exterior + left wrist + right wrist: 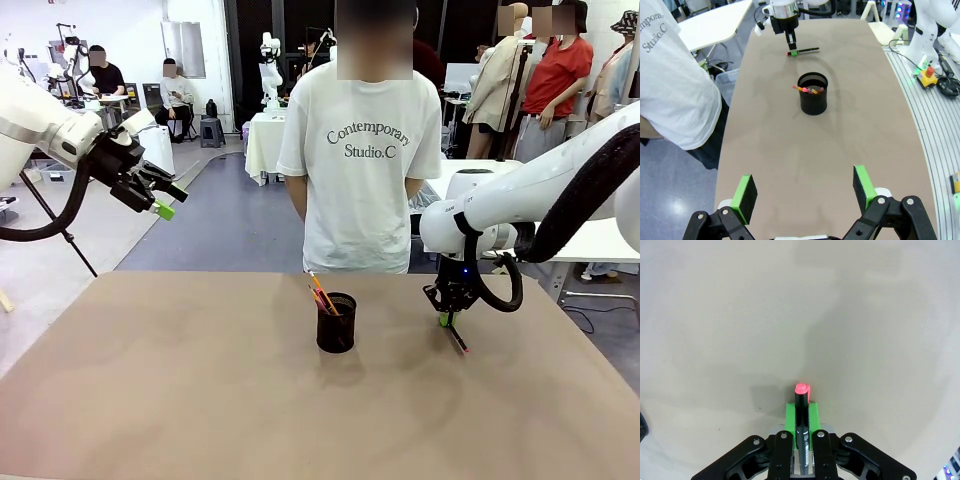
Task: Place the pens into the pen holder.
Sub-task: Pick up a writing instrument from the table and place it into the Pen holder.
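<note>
Clamped between my right gripper's [801,421] green pads lies the black pen [800,412] on the table [790,315]; my left gripper [805,192] hangs spread, empty.

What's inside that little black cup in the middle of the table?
At least three pens stand in the pen holder, among them a yellow-orange pencil and a pinkish-brown pen, their tops leaning over the rim. Their lower ends and the cup's bottom are hidden by its wall.

Even, bright indoor light falls from overhead. The table [200,400] is matte and glare-free, with soft shadows at picture centre. Both wrist views bow toward their edges. The front view's far background, along the top, looks slightly soft.
</note>
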